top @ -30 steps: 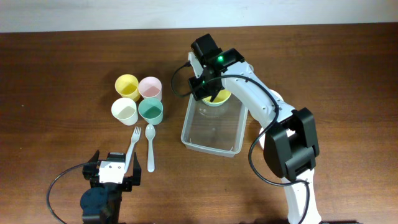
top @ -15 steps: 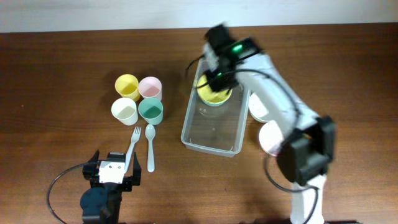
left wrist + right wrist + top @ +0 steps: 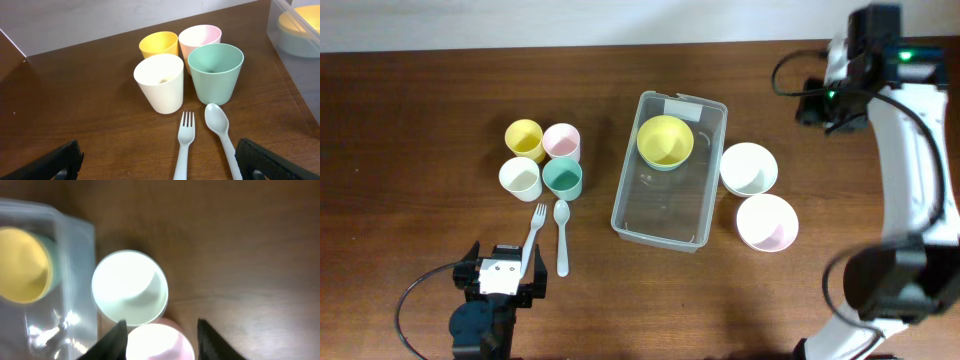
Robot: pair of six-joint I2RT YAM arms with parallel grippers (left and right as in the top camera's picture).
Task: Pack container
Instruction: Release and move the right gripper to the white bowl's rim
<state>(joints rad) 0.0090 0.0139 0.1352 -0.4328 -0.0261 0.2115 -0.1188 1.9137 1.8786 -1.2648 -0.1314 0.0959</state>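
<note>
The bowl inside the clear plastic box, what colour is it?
The round bowl in the clear rectangular container is yellow; the overhead view shows it best.

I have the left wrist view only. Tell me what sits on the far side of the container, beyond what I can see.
Observer: Two bowls stand on the table to the right of the container: a white bowl and, nearer the front, a pink bowl. Both are outside it.
Operator: Give me the right gripper's position and state.
Observer: The right gripper hangs over the table's right rear, apart from both bowls. Its fingers are open and hold nothing.
</note>
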